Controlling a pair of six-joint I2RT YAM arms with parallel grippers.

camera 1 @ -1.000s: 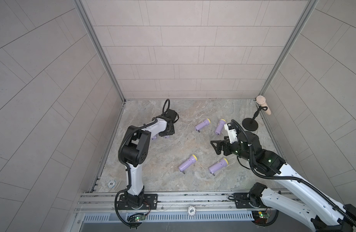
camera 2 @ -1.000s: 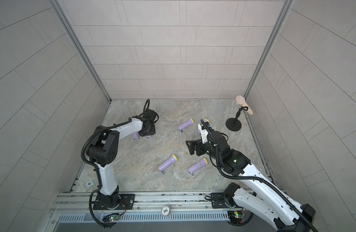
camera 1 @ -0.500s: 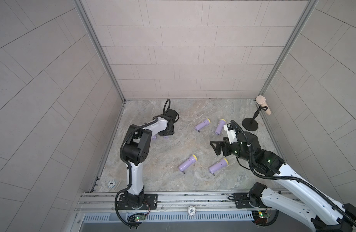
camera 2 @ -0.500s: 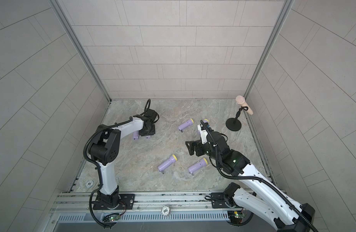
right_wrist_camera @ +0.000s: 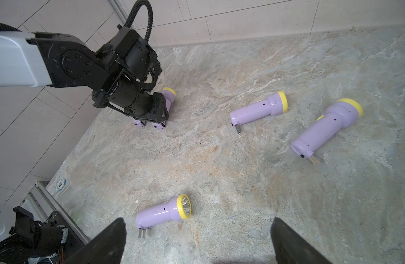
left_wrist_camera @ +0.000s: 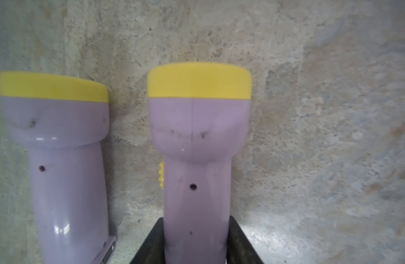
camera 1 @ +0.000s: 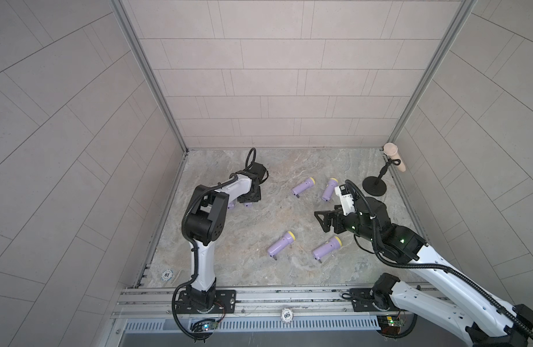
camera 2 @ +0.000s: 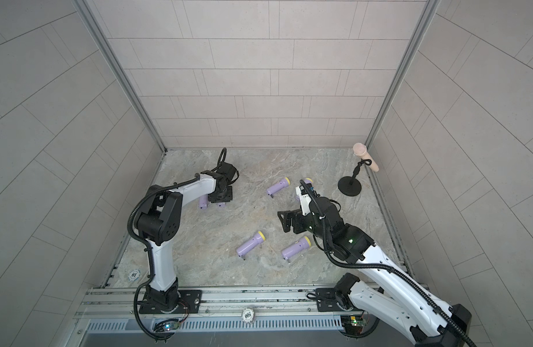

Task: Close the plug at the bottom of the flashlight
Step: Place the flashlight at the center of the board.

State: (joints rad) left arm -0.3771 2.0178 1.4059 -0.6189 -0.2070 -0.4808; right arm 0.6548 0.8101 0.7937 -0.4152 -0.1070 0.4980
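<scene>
On bench, back left: flashlight lies flat, handle clamped betw. left gripper jaws; 2nd flashlight just beside. Mid-bench, right gripper jaws spread, empty. Left arm's elbow slightly further right vs 1 s ago.

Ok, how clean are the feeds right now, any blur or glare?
Left wrist: close-up is soft, the gripped flashlight slightly blurred, with glare on the floor beside it. Right wrist: sharp, evenly lit, edges bowed by the wide lens. Both top views: clear, wall lines straight.
</scene>
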